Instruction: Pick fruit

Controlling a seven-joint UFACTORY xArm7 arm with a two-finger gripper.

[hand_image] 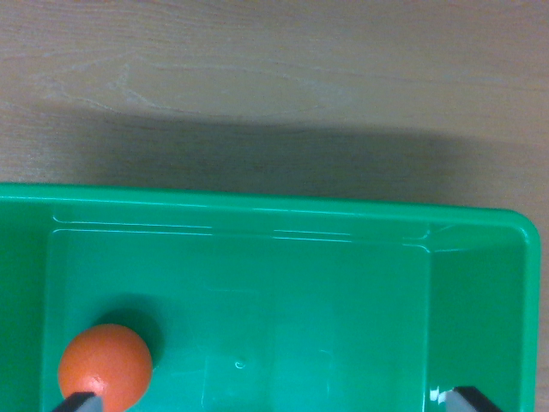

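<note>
Claw (273, 402) spread wide over orange (105, 367) in green bin (257, 209).

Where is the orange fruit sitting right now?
In the wrist view, the orange fruit lies inside the green bin, on its floor near the lower left corner of the picture, right at the left finger of the gripper.

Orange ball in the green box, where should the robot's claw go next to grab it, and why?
Probably slide toward the wrist view's left. The orange sits at the left of the green box, right by the left fingertip, while the other fingertip is far off at the right. The gripper looks open but isn't centred on the fruit, so closing now would likely miss it.
</note>
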